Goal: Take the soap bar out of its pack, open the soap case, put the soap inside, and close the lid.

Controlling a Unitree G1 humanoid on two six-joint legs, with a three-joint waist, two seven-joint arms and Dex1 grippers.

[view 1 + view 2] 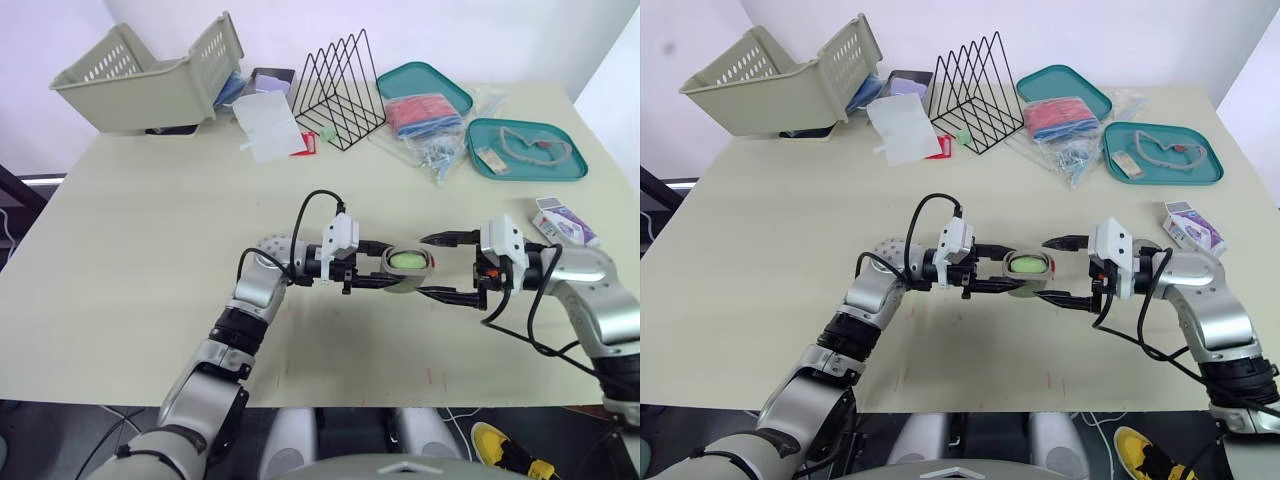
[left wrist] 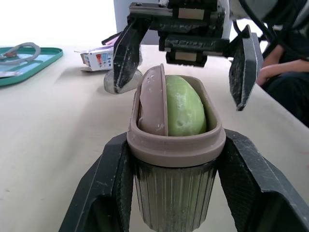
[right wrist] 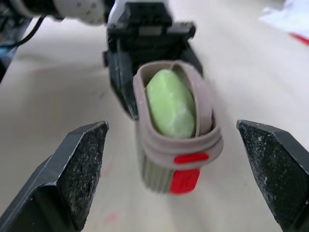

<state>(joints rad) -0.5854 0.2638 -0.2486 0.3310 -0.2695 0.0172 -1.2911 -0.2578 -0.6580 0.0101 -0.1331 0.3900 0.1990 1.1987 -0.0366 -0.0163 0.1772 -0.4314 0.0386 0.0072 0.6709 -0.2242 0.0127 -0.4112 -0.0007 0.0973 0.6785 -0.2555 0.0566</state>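
Your left gripper (image 1: 392,266) is clenched on the ribbed body of the soap case (image 3: 178,150). It holds the case above the table (image 1: 150,250), near the middle, with the opening turned toward your right gripper (image 1: 422,265). The green soap bar (image 2: 186,108) sits inside the uncovered case. Your right gripper is released, its fingers spread wide and clear of the case. A small white and purple box (image 1: 565,220) lies by the table's right edge.

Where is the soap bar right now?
In the eye views the green soap bar sits inside the soap case, held by the left gripper over the middle of the table, with the open right gripper facing it from the right.
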